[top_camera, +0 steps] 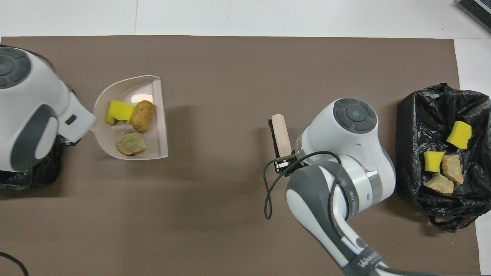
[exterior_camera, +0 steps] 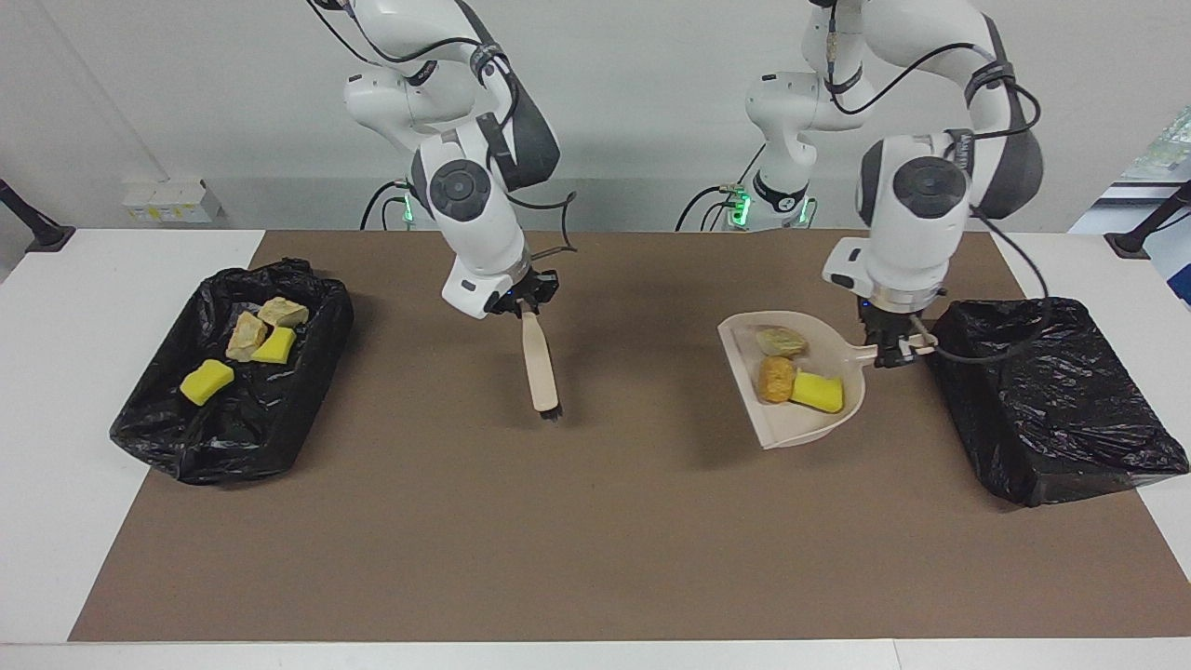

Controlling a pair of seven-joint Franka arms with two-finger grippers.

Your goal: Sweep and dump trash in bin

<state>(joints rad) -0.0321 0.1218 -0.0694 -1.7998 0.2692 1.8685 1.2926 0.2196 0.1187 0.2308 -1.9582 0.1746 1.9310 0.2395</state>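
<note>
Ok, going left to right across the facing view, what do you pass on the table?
Bin holding four trash pieces → brush held by the right gripper → dustpan with three pieces, held by the left gripper → second black bin.

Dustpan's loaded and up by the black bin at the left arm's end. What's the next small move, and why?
Probably carry the dustpan a little farther, over that black-lined bin, before tipping. The left end effector grips its handle right beside the bin's rim, but the pan with its yellow sponge chunk and two crusty lumps hangs over the brown mat, so tipping now would likely spill them there.
</note>
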